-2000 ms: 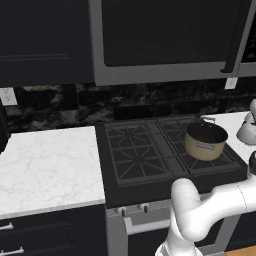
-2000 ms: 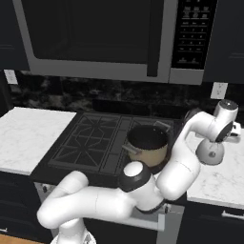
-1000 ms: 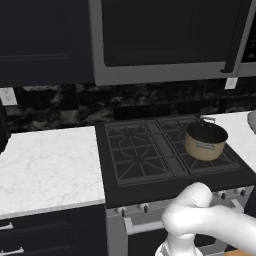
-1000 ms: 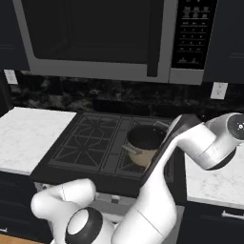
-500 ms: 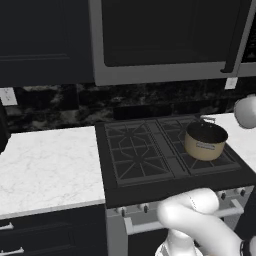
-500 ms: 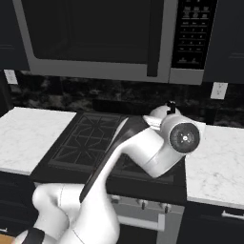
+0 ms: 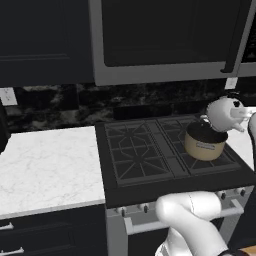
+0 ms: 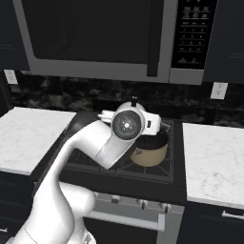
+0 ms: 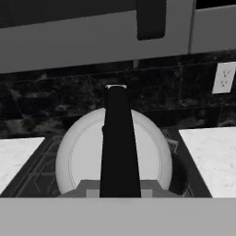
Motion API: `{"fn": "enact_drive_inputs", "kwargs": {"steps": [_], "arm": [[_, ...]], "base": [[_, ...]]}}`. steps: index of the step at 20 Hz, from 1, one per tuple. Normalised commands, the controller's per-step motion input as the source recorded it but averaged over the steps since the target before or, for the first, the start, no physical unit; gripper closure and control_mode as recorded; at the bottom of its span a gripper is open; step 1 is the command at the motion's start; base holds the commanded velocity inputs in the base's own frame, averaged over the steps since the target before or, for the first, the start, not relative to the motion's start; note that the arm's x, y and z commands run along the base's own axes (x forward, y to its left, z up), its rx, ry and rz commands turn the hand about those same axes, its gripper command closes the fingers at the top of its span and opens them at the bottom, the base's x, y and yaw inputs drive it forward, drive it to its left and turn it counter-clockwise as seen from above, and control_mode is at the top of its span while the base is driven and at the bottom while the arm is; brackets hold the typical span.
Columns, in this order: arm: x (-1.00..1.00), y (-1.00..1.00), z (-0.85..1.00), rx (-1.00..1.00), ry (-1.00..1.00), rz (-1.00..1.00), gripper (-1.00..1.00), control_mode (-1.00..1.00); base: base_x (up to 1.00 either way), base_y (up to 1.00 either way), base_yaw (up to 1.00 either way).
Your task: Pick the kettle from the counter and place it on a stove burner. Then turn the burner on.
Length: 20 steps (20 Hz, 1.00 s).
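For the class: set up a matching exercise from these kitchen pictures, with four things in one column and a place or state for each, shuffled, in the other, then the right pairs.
Things:
1. kettle
2. pot
3. counter
4. outlet

Places or states:
A. on the dark wall behind the cooktop
B. held up in the air above the stove
C. standing on a right-hand burner
D. flat white marble left of the stove

Pairs: 1-B, 2-C, 3-D, 4-A
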Motion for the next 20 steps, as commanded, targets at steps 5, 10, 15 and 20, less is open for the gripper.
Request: {"fn": "enact_drive_inputs", "kwargs": {"steps": [5,10,15,20], "arm": [[0.0,1.0,-0.09,0.01,0.19,0.1,1.0,-1.0],[0.1,1.0,-0.08,0.04,0.26,0.1,1.0,-1.0],[0.46,1.0,-0.34,0.0,0.34,0.01,1.0,-1.0],[0.65,0.95,-0.67,0.01,0.2,0.0,1.0,-1.0]], "base": [[0.0,0.0,0.0],[0.0,0.0,0.0],[0.0,0.0,0.0],[0.0,0.0,0.0]]}}
